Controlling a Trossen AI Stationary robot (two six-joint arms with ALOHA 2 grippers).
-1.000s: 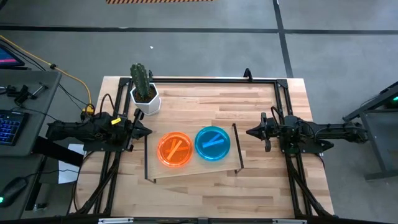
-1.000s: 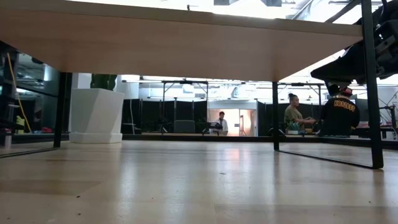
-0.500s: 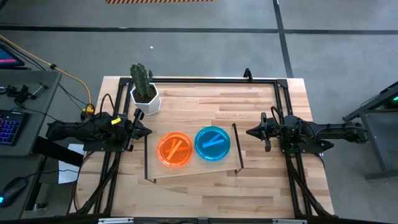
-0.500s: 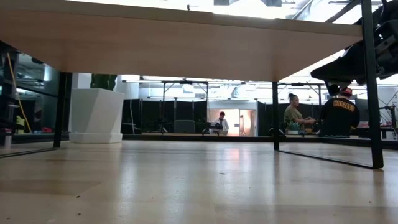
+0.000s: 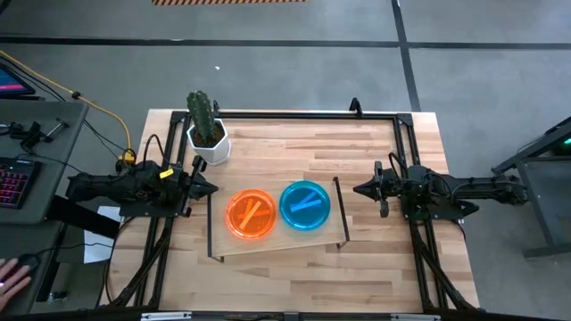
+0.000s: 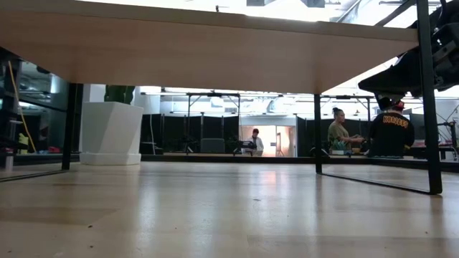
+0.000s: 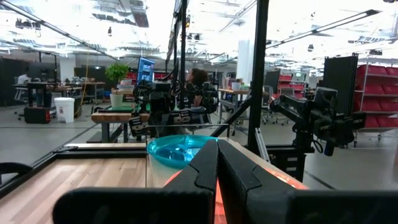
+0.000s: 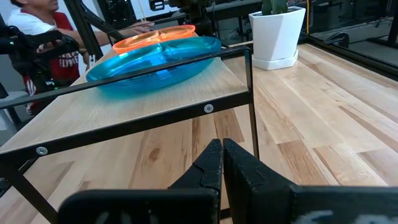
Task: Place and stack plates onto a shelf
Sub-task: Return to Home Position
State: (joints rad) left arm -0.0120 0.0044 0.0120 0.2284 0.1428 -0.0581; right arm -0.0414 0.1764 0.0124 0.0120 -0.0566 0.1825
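An orange plate (image 5: 251, 215) and a teal-blue plate (image 5: 305, 205) lie side by side on top of the low light-wood shelf (image 5: 277, 239), which stands on the table on its black end rails. My left gripper (image 5: 212, 189) waits shut just left of the shelf, higher than its top; my right gripper (image 5: 356, 189) waits shut just right of it. In the right wrist view the blue plate (image 8: 155, 59) sits nearest, the orange plate (image 8: 152, 35) behind it. In the left wrist view the blue plate (image 7: 177, 149) shows beyond my shut fingers (image 7: 217, 171).
A white pot with a green cactus (image 5: 207, 134) stands on the table at the shelf's far-left corner. The black frame (image 5: 312, 115) runs around the tabletop. A person's hand (image 5: 11, 275) shows at a desk left of the table; people stand in the room beyond.
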